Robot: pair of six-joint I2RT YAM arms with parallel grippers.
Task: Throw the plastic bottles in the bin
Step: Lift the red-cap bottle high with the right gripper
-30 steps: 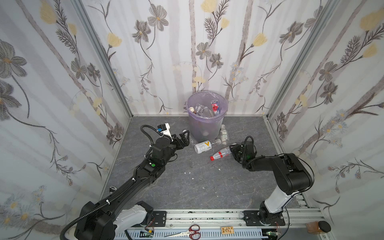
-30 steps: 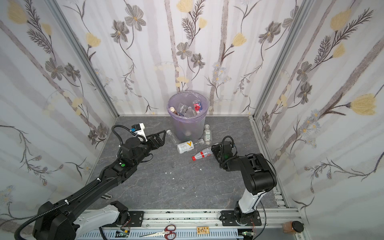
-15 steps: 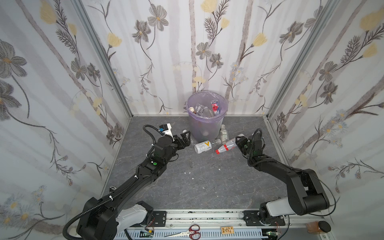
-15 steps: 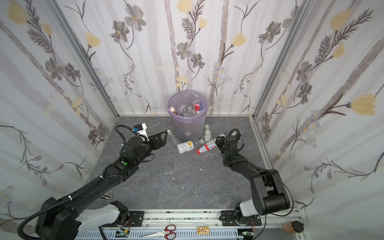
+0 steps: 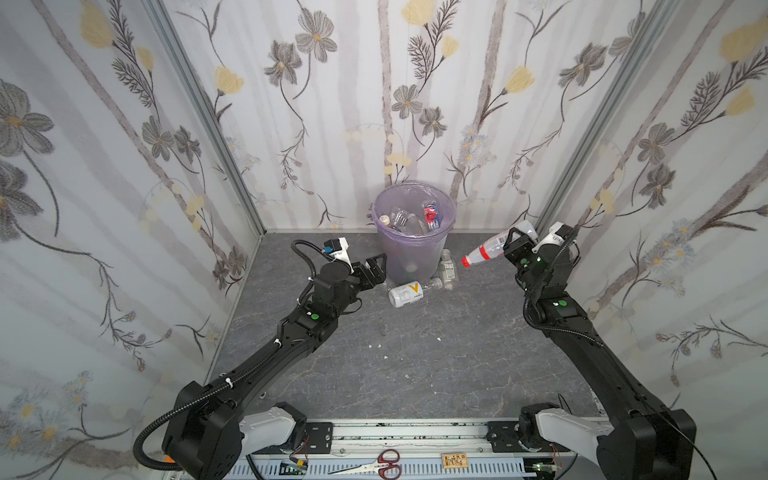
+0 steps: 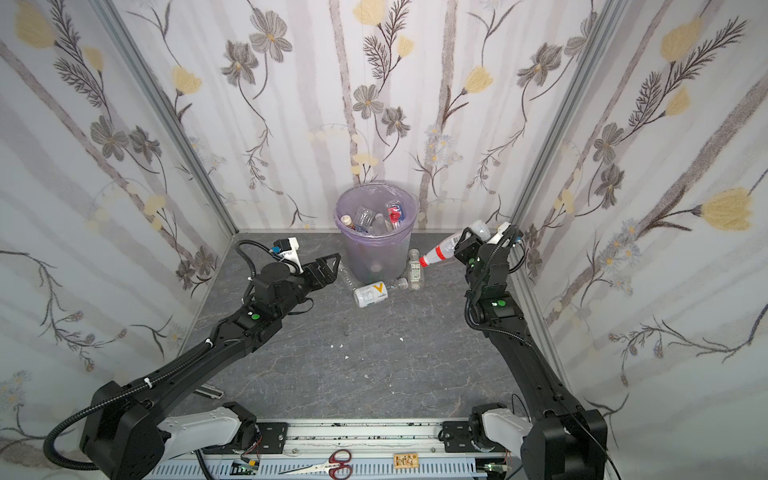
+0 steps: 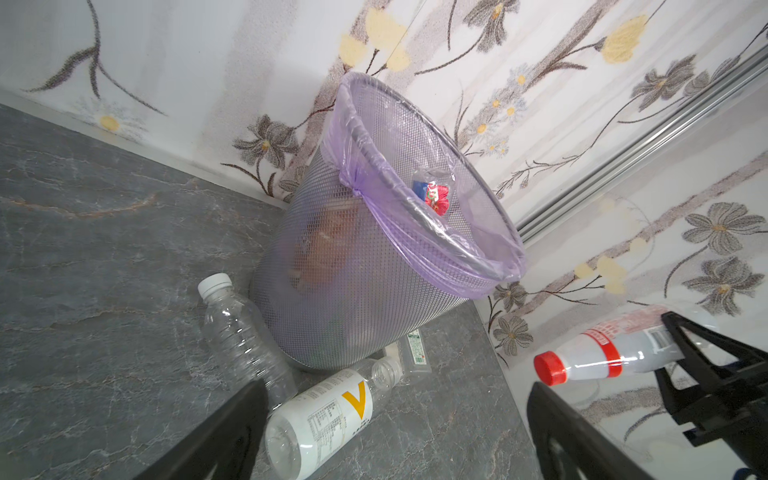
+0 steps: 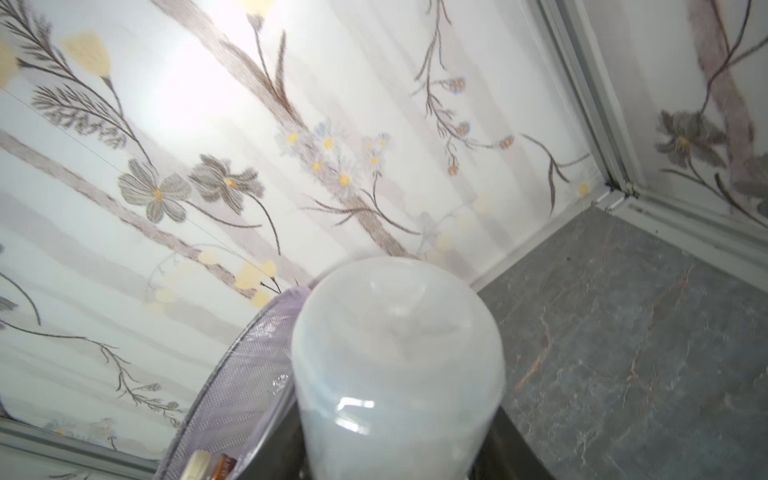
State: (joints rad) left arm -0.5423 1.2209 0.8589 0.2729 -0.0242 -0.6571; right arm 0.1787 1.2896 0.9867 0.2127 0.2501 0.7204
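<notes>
Floral wallpaper walls (image 5: 395, 104), grey marbled floor (image 5: 415, 365)

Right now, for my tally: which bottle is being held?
The red-capped bottle, in the right gripper; the others rest on the floor or in the bin.

The bin (image 5: 411, 255), a round mesh basket lined with a lilac bag, stood upright at the far middle of the surface (image 5: 415, 374). Inside it lay several clear bottles (image 5: 401, 218), one of them red-labelled. A white bottle (image 5: 406, 293) with an orange V lay on its side just in front of the bin's foot. A bare clear bottle (image 7: 241, 332) with a white cap lay against the foot to the left. A small clear bottle (image 5: 448, 270) with a green-and-white label sat just to the right. The red-capped bottle (image 5: 484, 252) hung in the air right of the bin. The right gripper (image 5: 513, 243) had its jaws clamped on the body, and the cap tilted down toward the bin.
</notes>
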